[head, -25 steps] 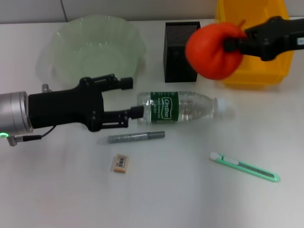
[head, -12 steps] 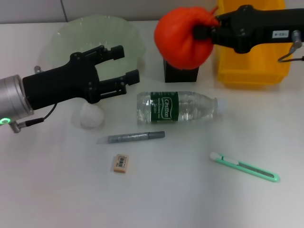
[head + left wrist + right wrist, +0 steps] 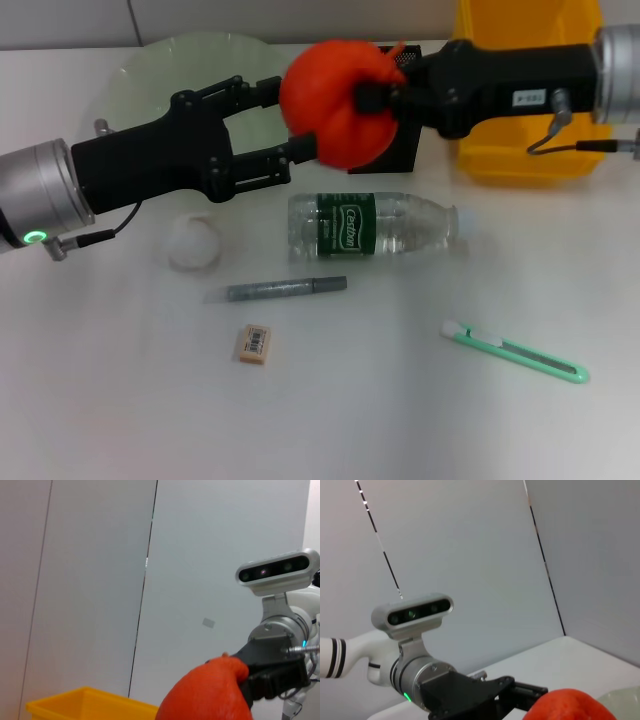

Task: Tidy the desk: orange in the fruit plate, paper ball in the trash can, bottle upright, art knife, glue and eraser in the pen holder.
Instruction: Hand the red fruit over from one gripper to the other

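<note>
Right hand (image 3: 372,98) grips orange (image 3: 335,100) aloft, meeting wide-open left hand (image 3: 280,125) nr fruit plate (image 3: 130,70), prob. for handover.

My orange (image 3: 335,100) is red-orange, the bin (image 3: 530,120) upper right bright yellow, the plate (image 3: 150,70) pale green, the knife (image 3: 515,352) mint, the counter (image 3: 400,420) white, the bottle (image 3: 375,226) green-labelled.

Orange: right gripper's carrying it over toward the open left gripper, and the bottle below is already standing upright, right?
Not quite. The bottle is not upright; the head view shows it lying on its side on the desk, cap pointing toward the robot's right. The rest holds: the right gripper grips the orange, held up close to the left gripper, whose jaws are spread open.
</note>
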Tool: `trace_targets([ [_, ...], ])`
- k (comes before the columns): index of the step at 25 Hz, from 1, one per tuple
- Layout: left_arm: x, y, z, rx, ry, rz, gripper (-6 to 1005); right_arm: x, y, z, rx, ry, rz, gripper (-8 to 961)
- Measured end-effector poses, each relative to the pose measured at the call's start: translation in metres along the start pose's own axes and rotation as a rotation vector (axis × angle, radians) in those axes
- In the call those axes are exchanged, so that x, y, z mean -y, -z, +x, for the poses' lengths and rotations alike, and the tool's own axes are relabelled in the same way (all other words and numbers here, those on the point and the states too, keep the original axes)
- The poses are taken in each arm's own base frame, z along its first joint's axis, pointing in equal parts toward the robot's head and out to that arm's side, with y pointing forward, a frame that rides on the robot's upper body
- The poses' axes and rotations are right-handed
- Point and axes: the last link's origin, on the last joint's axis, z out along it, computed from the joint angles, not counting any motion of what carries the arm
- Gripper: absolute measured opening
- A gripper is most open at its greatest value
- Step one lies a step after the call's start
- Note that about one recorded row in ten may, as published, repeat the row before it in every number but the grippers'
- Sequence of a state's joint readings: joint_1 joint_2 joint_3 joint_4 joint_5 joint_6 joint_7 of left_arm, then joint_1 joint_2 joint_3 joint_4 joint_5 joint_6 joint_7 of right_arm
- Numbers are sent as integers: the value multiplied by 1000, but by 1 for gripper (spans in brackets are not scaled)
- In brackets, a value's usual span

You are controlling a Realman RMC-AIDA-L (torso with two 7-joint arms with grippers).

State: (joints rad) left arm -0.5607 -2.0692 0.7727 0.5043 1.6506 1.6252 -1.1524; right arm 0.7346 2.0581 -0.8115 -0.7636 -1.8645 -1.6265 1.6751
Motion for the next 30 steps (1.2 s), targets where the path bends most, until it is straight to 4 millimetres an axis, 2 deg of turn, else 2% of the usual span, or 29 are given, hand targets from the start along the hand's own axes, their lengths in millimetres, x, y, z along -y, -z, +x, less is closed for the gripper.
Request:
trace_targets([
  [6, 0, -5, 1, 3, -20, -11, 795, -4, -16, 7, -56, 9, -24, 35],
  [17, 6, -5, -5, 25, -31, 42, 795, -8, -16, 5, -48, 18, -53, 35],
  [27, 6, -1, -5, 22, -36, 44, 593, -6, -12, 6, -48, 19, -39, 34],
  [30, 6, -1, -5, 21, -37, 44, 568, -6, -12, 5, -47, 19, -38, 34],
])
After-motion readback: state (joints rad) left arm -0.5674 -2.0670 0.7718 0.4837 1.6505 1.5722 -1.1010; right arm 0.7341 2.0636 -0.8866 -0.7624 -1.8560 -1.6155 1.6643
